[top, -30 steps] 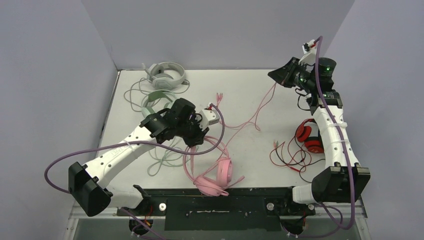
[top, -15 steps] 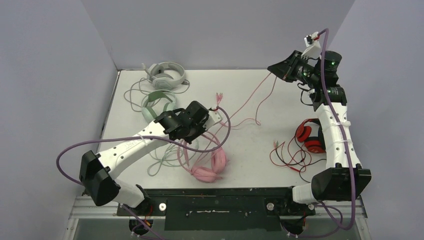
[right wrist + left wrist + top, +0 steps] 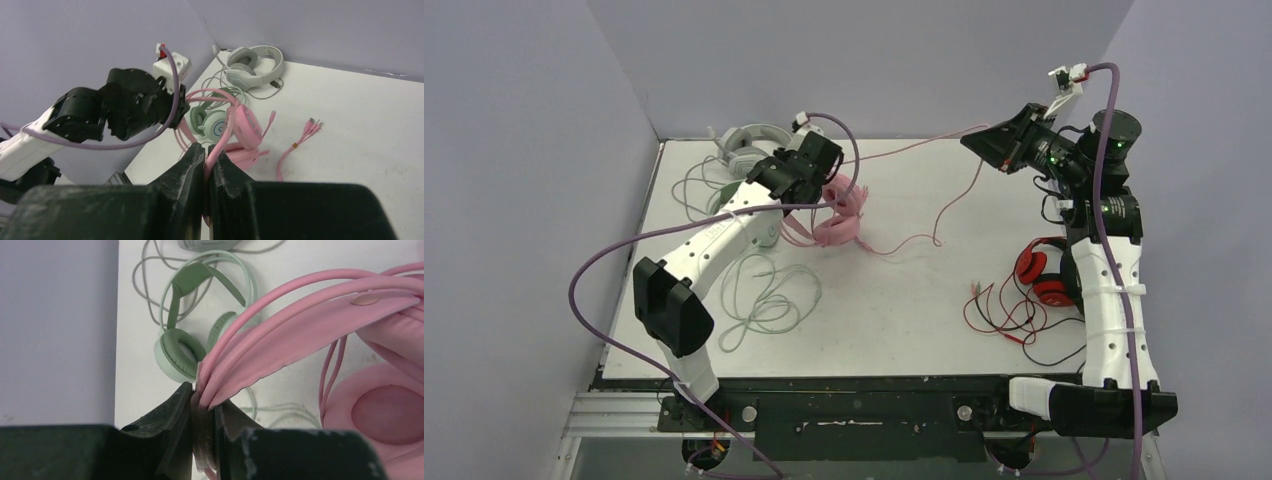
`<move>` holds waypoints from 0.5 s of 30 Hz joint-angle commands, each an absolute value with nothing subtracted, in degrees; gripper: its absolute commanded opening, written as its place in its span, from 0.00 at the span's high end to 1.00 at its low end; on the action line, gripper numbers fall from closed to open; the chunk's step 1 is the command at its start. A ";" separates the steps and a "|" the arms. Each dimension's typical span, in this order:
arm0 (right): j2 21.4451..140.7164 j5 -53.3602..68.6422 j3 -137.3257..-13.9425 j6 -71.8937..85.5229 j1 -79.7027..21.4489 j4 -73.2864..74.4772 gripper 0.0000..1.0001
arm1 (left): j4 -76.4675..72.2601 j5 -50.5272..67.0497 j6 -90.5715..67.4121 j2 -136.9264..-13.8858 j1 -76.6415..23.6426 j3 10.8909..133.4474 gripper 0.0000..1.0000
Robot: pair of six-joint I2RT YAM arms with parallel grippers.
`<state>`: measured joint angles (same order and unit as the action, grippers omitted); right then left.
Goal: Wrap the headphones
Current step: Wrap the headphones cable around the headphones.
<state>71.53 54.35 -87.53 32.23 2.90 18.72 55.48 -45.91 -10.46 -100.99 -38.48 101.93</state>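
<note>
1. The left gripper (image 3: pixel 204 407) is pressed shut on the band of the pink headset (image 3: pixel 310 315), which sits clamped between its two fingers.
2. Seen from above, the pink headset (image 3: pixel 844 218) hangs from the left gripper (image 3: pixel 824 185) over the far left part of the table (image 3: pixel 894 310), cups below the band. I cannot tell whether the cups touch the table.
3. The right gripper (image 3: pixel 206 162) pinches the pink cable (image 3: pixel 216 145), a thin strand caught between its closed fingers.
4. From above, the right gripper (image 3: pixel 980 140) is raised over the far right of the table. The pink cable (image 3: pixel 924 140) runs from it leftward towards the pink headset. Another stretch droops to the table and curves back to the plugs.
5. The plugs (image 3: pixel 312 122) of the pink cable lie on the table, apart from the headset.
6. The mint headset (image 3: pixel 182 352) lies on the table just beside the pink one, on its left. From above, the left arm covers much of it.
7. The mint cable (image 3: pixel 769 300) lies in loose loops on the table, nearer the arm bases.
8. The grey-white headset (image 3: pixel 749 145) lies in the far left corner by the back wall. The grey cable (image 3: pixel 689 185) loops beside it.
9. A red headset (image 3: pixel 1039 270) lies at the right edge beside the right arm, with tangled wires (image 3: pixel 1004 320) just in front of it.
</note>
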 commanded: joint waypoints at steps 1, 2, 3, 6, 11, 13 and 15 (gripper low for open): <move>67.22 57.40 -89.63 32.68 1.95 19.04 1.00 | 50.75 -52.30 -22.54 -102.03 -35.41 107.65 1.00; 66.38 57.65 -89.05 32.86 1.40 19.27 1.00 | 49.89 -51.27 -25.10 -102.63 -33.98 107.99 1.00; 65.50 57.98 -88.13 33.07 0.88 19.22 1.00 | 49.12 -49.28 -28.22 -102.99 -32.12 108.22 1.00; 62.44 58.57 -84.82 33.54 -1.08 19.17 1.00 | 44.89 -39.61 -35.82 -103.24 -26.07 107.61 1.00; 57.63 58.99 -77.76 32.22 -4.80 21.58 1.00 | 37.33 -30.22 -43.82 -103.25 -19.52 107.21 1.00; 55.98 59.36 -75.29 31.83 -6.22 22.54 1.00 | 37.02 -29.90 -46.14 -104.16 -18.12 108.78 1.00; 54.38 60.62 -72.93 31.43 -7.32 22.90 1.00 | 36.36 -28.86 -48.27 -104.79 -17.21 109.92 1.00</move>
